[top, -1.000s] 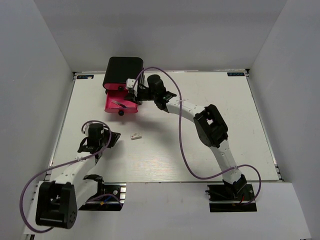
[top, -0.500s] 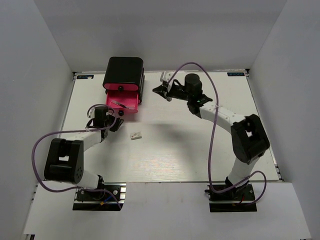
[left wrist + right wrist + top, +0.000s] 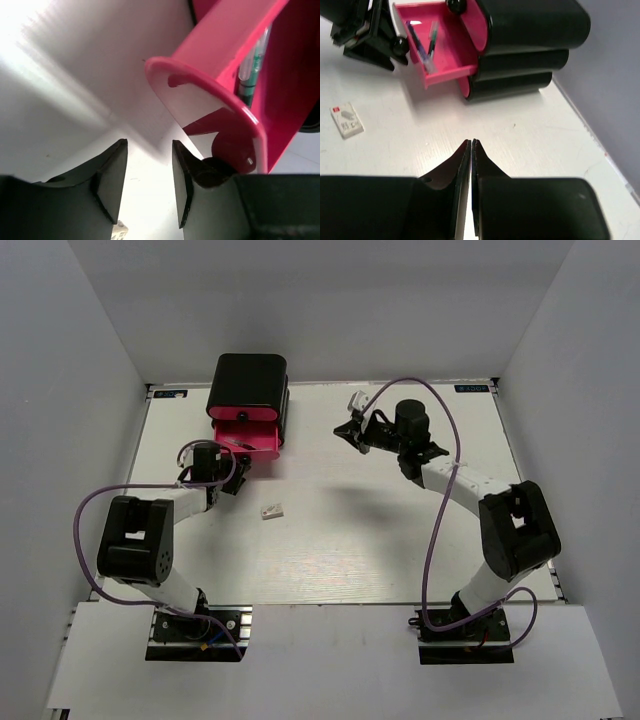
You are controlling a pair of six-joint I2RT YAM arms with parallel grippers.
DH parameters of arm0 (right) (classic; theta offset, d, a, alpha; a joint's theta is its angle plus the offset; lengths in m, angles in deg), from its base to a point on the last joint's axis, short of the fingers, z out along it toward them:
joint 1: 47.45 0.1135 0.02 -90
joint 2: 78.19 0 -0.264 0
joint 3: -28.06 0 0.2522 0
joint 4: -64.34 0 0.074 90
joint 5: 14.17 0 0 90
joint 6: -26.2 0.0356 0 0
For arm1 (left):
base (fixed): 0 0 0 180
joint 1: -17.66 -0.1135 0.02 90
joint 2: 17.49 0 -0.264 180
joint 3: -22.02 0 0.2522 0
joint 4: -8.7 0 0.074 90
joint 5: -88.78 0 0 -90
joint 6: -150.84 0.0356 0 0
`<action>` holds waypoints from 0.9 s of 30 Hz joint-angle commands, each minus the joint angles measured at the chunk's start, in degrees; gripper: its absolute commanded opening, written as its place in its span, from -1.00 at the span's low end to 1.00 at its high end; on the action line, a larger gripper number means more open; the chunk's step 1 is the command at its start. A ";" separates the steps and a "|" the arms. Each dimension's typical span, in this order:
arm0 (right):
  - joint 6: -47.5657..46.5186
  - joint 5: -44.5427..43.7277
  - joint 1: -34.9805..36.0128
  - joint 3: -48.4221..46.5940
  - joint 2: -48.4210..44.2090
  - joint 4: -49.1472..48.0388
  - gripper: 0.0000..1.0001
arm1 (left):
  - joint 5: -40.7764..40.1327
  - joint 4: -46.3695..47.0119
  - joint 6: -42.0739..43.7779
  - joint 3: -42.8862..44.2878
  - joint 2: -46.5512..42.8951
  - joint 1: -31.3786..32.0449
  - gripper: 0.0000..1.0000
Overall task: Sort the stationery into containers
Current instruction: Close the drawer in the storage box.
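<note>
A black chest [image 3: 248,388] stands at the far left of the white counter [image 3: 400,540]. One of its pink drawers [image 3: 246,439] is pulled out toward the arms. Two pens [image 3: 422,42] lie inside the drawer, one dark and one with a green tip; the left wrist view also shows them over the drawer's wall.

The left end effector [image 3: 149,150] sits low at the drawer's front, its fingers spread with a bare gap between them and nothing pinched. In that view the drawer's black knob [image 3: 216,164] shows just beside the right-hand finger, not between the two.

The right end effector [image 3: 471,146] hangs to the right of the chest, well apart from it. Its fingers are pressed together and hold nothing.

A small white eraser [image 3: 271,510] lies on the counter in front of the open drawer, near the left end effector but apart from it.
</note>
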 commanded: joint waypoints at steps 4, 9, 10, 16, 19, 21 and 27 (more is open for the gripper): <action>-1.92 -0.28 -1.47 4.56 -4.34 -1.13 -0.82 | -1.28 3.08 -0.36 4.51 -0.04 0.18 0.03; -2.89 -0.11 -2.26 6.41 -5.31 -0.87 -0.82 | -1.81 3.08 -0.36 6.26 1.80 0.18 0.12; -2.98 -0.28 -2.44 6.67 -5.49 -0.69 -0.82 | -1.81 3.08 -0.36 6.96 1.81 0.18 0.12; -3.60 -0.11 -3.32 7.12 -5.66 -0.08 -0.82 | -1.81 3.08 -0.88 11.09 5.40 0.18 0.17; -3.95 -0.20 -3.58 7.73 -6.01 0.36 -0.84 | -1.81 3.61 -0.89 12.42 6.81 0.18 0.17; -4.03 -0.11 -3.85 7.91 -6.10 0.45 -0.85 | -1.81 4.13 -0.89 13.99 7.51 0.18 0.19; -4.56 -0.02 -4.29 8.87 -6.63 0.89 -0.85 | -1.29 4.65 -1.41 16.28 10.07 0.18 0.28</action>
